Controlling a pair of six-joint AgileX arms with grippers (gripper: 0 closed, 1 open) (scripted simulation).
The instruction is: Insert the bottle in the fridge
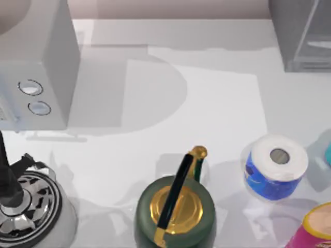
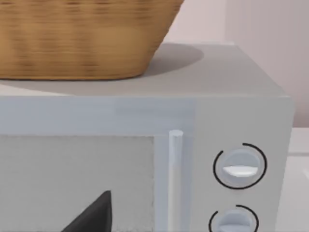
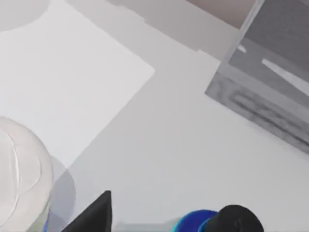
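The table (image 1: 217, 103) is the biggest thing, white with a paler mat at its centre. The fridge (image 1: 302, 33) stands at two o'clock, its glassy front facing inward. A lighter grey box with two dials (image 1: 33, 67) sits at ten o'clock, with a woven basket (image 2: 82, 38) on top of it. A green kettle (image 1: 176, 209) stands at six o'clock. The blue-labelled cylinder (image 1: 275, 166) is at four o'clock; the bottle (image 1: 328, 153) shows as a teal sliver just beside it at the right edge. How far either gripper is open I cannot tell.
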